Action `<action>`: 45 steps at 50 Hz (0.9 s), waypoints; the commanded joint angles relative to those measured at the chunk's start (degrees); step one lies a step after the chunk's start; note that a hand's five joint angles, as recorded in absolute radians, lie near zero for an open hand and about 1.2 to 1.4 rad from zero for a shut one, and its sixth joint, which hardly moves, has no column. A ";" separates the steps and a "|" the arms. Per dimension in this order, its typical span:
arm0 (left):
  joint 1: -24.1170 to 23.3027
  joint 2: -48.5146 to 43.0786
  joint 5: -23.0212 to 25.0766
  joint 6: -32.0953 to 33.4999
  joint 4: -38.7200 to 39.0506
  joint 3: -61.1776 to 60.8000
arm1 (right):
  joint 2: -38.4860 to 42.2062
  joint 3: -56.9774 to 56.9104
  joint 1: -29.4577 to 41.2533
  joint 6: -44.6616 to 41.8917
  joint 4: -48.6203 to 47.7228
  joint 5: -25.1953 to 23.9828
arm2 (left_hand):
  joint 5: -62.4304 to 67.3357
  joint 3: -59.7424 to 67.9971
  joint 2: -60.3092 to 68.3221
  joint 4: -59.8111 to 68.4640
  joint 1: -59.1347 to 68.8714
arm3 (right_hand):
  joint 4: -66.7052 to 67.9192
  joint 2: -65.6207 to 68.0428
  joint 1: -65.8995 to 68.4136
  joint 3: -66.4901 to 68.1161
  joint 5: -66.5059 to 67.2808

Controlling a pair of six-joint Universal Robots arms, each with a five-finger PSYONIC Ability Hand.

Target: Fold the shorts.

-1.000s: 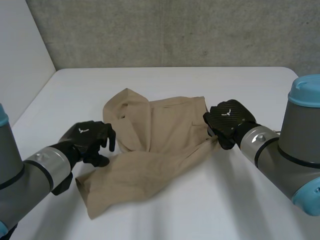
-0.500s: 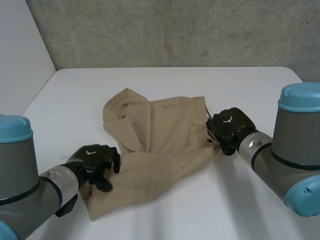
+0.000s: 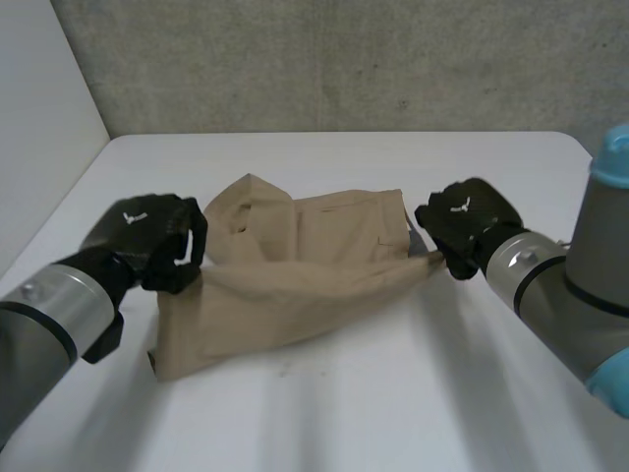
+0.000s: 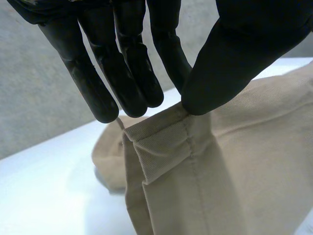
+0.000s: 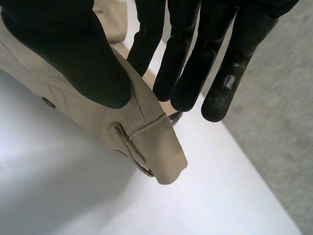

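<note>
Head view: tan fabric shorts [image 3: 295, 285] lie mid-table, one edge raised taut. The left hand [image 3: 147, 241], at nine o'clock, pinches a hem corner; the right hand [image 3: 462, 221], at three, pinches the waistband end. Folding seems underway; next, carry this edge toward twelve o'clock.

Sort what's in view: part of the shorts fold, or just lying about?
Job: shorts; left hand, pinching a hemmed edge; right hand, pinching the waistband end.
Not the job: white table; grey wall behind.

No legible txt; white logo mark on left hand [image 3: 147, 241], right hand [image 3: 462, 218].
</note>
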 commanded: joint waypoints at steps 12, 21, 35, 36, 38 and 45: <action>2.32 -8.80 -2.72 0.10 11.62 4.85 | 0.78 -3.47 2.24 3.14 -4.25 0.08 | 14.11 11.93 11.42 11.64 13.81 | 11.84 12.31 24.04 11.83 13.12; -0.23 -24.63 -5.81 3.52 11.63 11.89 | 12.73 -9.10 4.44 4.64 -10.06 5.09 | 3.96 1.78 1.27 1.49 3.66 | 11.84 12.31 24.04 11.83 13.12; -0.23 -25.34 -5.72 5.37 2.66 11.27 | 14.50 -9.19 5.76 4.46 -9.89 5.62 | -27.75 -29.93 -30.44 -30.22 -28.05 | 11.84 12.31 24.04 11.83 13.12; -0.14 -25.34 -5.54 5.37 2.14 11.27 | 14.41 -9.19 5.76 4.37 -9.89 5.62 | -27.91 -30.10 -30.61 -30.38 -28.21 | 11.84 12.31 24.04 11.83 13.12; -0.06 -25.42 -5.45 5.29 2.13 11.27 | 14.32 -9.10 6.03 4.37 -9.80 5.62 | -28.08 -30.27 -30.78 -30.55 -28.38 | 11.84 12.31 24.04 11.83 13.12; 0.91 -27.18 -5.28 5.11 2.74 13.12 | 13.97 -8.58 6.29 4.46 -9.62 5.62 | -31.61 -33.80 -34.30 -34.08 -31.91 | 11.84 12.31 24.04 11.83 13.12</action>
